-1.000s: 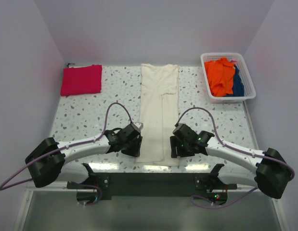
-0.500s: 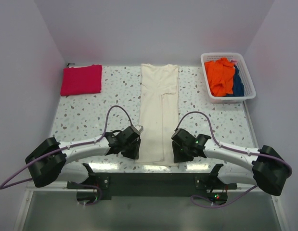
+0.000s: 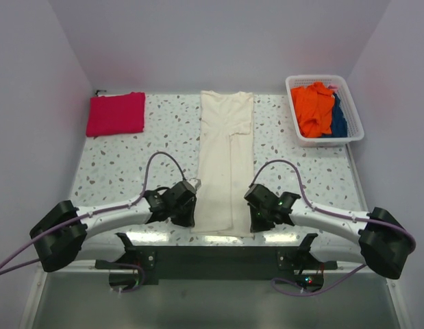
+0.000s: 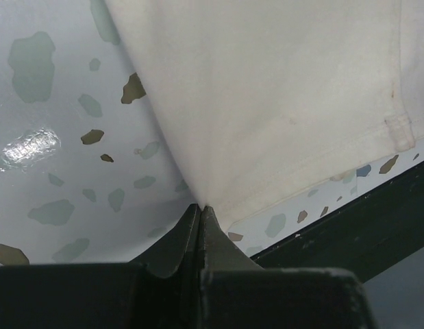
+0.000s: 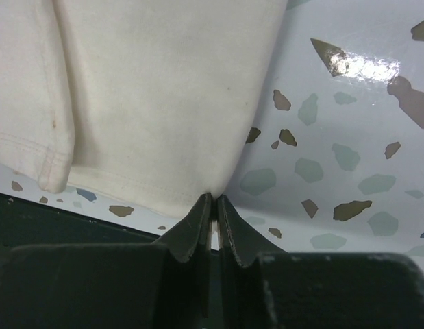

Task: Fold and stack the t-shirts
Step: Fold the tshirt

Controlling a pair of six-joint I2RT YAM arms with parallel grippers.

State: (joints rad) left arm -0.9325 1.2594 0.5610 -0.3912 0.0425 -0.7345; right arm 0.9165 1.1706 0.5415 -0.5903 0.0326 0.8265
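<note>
1. The left fingers [image 4: 176, 241] are now clamping together after standing apart a second ago. They are pinching the near left corner of the cream-white t-shirt [image 4: 280, 103], whose cloth is drawing to a point at their tips.
2. The right fingers [image 5: 235, 236] are doing the same at the near right corner. They have closed to a thin slit since a second ago, and the hem of the shirt is puckering into that slit.
3. Both arms have also been sliding a little toward the near edge of the tabletop [image 3: 116, 171], and are now sitting low at the hem.
4. The cream-white t-shirt [image 3: 225, 157] is lying as a long narrow strip down the middle of the tabletop. Its collar end is pointing to the far wall and its hem is lying just short of the near edge.
5. The crimson-pink t-shirt [image 3: 116, 114] is sitting folded in the far left corner, well apart from both arms.
6. A basket [image 3: 320, 78] at the far right is holding an orange cloth [image 3: 314, 108] and a blue cloth [image 3: 339, 120].
7. Judging by this, the grasping step is finishing, and the hem has yet to be carried toward the collar for the next fold. Stacking on the crimson-pink t-shirt is not yet done.
</note>
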